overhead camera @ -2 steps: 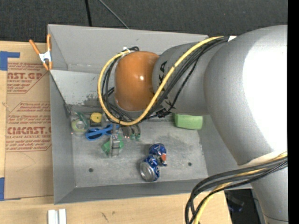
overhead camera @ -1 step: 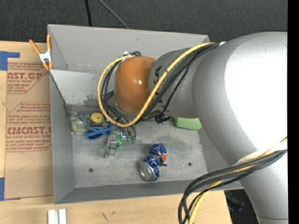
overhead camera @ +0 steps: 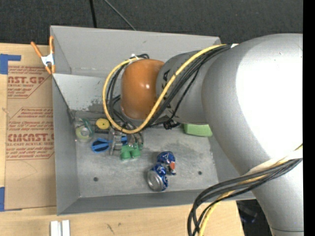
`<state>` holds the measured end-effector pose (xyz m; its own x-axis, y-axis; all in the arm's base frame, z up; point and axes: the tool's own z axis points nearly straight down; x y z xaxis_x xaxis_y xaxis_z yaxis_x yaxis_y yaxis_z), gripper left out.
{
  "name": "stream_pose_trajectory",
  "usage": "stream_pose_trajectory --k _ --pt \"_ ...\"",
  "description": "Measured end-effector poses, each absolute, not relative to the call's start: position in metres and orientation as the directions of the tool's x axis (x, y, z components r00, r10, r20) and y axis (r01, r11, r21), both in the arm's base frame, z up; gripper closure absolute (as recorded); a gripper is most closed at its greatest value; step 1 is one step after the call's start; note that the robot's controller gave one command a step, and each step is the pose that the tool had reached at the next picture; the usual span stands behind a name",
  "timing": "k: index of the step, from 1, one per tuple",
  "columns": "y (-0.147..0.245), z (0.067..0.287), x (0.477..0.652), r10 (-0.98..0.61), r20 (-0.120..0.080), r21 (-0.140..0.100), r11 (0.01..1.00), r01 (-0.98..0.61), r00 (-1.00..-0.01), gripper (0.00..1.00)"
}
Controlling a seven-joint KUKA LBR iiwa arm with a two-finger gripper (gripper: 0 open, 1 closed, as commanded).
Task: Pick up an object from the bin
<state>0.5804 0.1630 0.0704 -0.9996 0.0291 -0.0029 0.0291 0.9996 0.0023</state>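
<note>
Green plastic block (overhead camera: 130,152) and blue plastic clip (overhead camera: 101,145) flank the gripper (overhead camera: 118,142), whose opening I cannot tell; closing might knock either away.

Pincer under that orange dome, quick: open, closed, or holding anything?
Pincer: cannot be told; it is next to a small green plastic piece and a blue clip-like piece.

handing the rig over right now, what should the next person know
Gripper: low in the bin's left half, between a small blue piece and a small green block; no hold visible.
Nearby: yellow disc. Crushed blue can toward the front, light green block further right.
Done: nothing lifted. Left: grasp one thing, raise it.
</note>
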Motion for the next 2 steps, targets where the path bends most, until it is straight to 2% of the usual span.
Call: stream_pose_trajectory --k 1,2 --pt "0.18 0.09 0.564 -0.251 -0.002 0.001 0.968 -0.251 -0.968 1.0" --pt "0.177 0.223 0.566 -0.28 -0.012 0.0 0.96 -0.28 -0.96 1.0"
